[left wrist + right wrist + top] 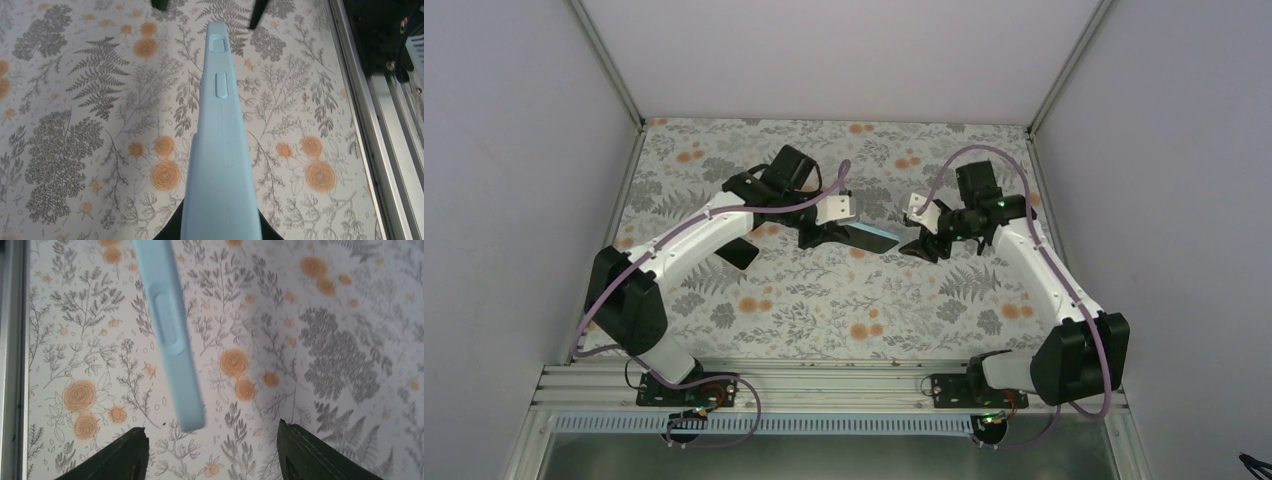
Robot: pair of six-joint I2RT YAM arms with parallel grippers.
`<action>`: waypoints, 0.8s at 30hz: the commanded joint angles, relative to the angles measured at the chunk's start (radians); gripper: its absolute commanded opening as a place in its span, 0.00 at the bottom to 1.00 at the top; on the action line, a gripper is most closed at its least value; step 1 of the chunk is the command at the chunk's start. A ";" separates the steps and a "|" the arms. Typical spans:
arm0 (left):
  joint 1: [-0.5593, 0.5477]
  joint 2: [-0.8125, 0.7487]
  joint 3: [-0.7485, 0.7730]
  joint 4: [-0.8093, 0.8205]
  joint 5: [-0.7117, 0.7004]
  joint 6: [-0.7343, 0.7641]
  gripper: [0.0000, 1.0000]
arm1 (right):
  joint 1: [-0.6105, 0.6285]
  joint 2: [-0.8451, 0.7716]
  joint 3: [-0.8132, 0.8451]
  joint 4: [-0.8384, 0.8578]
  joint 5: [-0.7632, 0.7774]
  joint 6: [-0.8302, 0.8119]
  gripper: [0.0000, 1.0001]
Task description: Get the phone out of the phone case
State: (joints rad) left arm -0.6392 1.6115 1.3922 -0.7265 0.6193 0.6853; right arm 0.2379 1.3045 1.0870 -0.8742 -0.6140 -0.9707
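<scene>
Your left gripper [817, 237] is clamped on one end of the light-blue phone case [222, 150], holding it edge-on above the table [824, 320] at the centre of the top view. Your right gripper [212, 429] stands spread, and the case's free end hangs just ahead of its fingertips, touching neither. The phone seems to be inside yet, though edge-on I can't confirm it, so the whole extraction remains.

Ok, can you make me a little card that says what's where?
phone case: light blue, held up off the table, edge-on
left gripper: shut on one end of the phone case
right gripper: open, facing the free end, not touching it
phone: can't tell if it's inside
table: flowery cloth
</scene>
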 commanded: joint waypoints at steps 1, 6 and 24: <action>0.010 -0.081 -0.043 0.058 0.050 0.079 0.02 | -0.024 0.051 0.086 -0.109 -0.140 -0.121 0.65; 0.013 -0.077 -0.034 0.046 0.060 0.083 0.02 | -0.033 0.105 0.113 -0.149 -0.162 -0.145 0.62; 0.013 -0.039 0.016 -0.032 0.122 0.110 0.02 | -0.065 0.131 0.108 -0.092 -0.171 -0.133 0.61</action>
State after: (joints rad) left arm -0.6292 1.5829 1.3651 -0.7601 0.6693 0.7677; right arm 0.1928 1.4216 1.1606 -0.9737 -0.7479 -1.0931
